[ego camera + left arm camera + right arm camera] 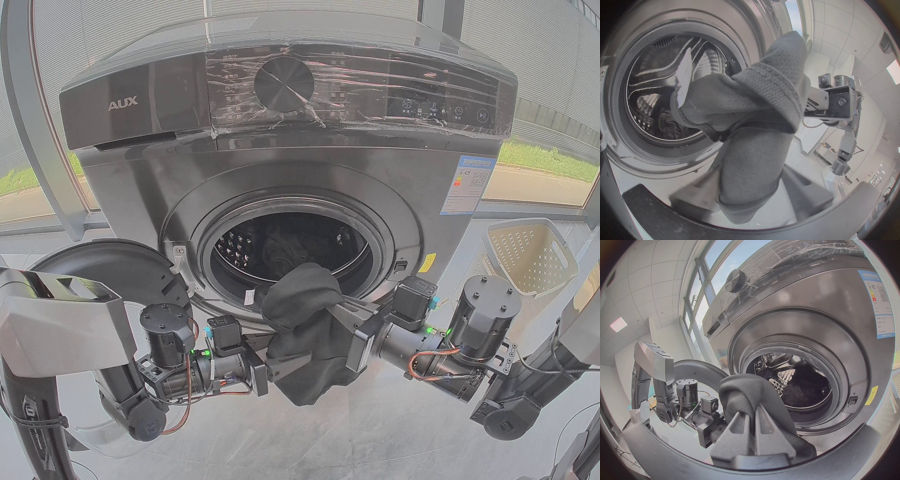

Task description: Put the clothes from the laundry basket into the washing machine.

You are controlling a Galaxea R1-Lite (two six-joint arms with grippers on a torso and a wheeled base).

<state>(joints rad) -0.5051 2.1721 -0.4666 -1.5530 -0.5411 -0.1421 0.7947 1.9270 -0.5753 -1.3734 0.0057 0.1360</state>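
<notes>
One grey front-loading washing machine stands on a pale, glossy tiled floor, backed by tall windows with a strip of grass outside. Its round door is swung open to the left, and some dark clothes lie inside the drum. A cream laundry basket with perforated walls stands upright on the floor to the right of the machine, its mouth facing up. A black garment hangs just in front of the drum's mouth, at its lower rim, between the two arms. The right claw comes in from the right with its fingers clenched together on the garment's upper fold, so the cloth humps over the fingertips. The left claw sits lower and to the left, with its fingers spread wide. The cloth hangs down between them, and I see no pinch on it there. The garment's long axis runs roughly up and down. Its rounded, folded top is level with the bottom lip of the opening and leans toward the drum, and its loose end points at the floor without reaching it. A small white tag sticks out from the edge nearest the drum. The fabric looks knitted, with a ribbed band near the fold.
</notes>
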